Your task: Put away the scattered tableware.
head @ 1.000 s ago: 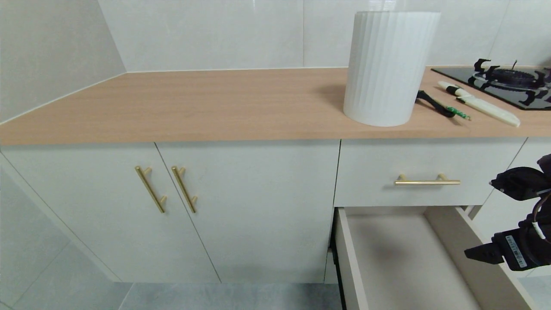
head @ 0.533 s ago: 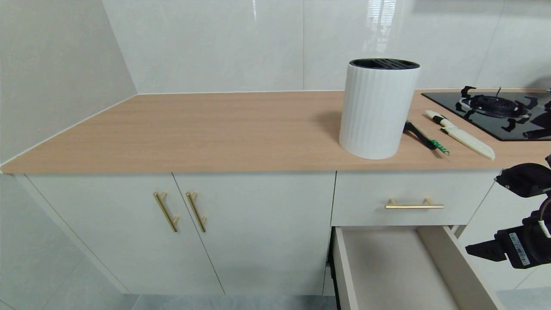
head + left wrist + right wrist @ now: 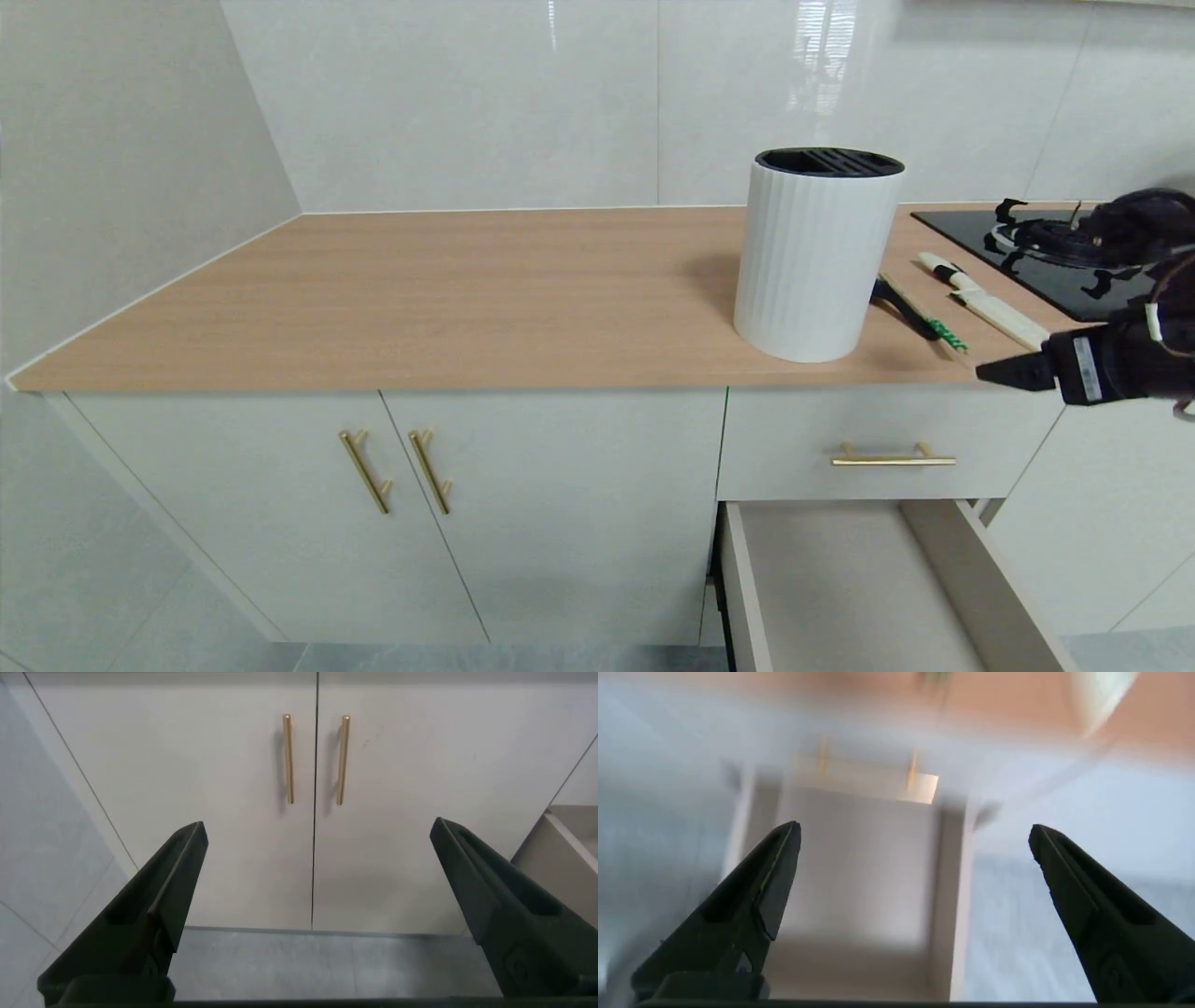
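While the knife [image 3: 990, 306] lies on the counter [image 3: 467, 280], the left gripper [image 3: 315, 827] and right gripper [image 3: 912, 829] have jaws wide.

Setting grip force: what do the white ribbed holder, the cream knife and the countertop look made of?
White ribbed holder: matte white fluted wall, black slotted top; plastic or ceramic, can't tell which.
Cream knife: the same pale colour from blade to handle, with a black band; probably ceramic or plastic, not bare steel.
Countertop: even wood-grain pattern, satin sheen; likely laminate.

A kitchen: gas hob [image 3: 1036, 252], wooden countertop [image 3: 467, 299], tiled wall [image 3: 467, 93], brass-handled cabinets [image 3: 280, 523].
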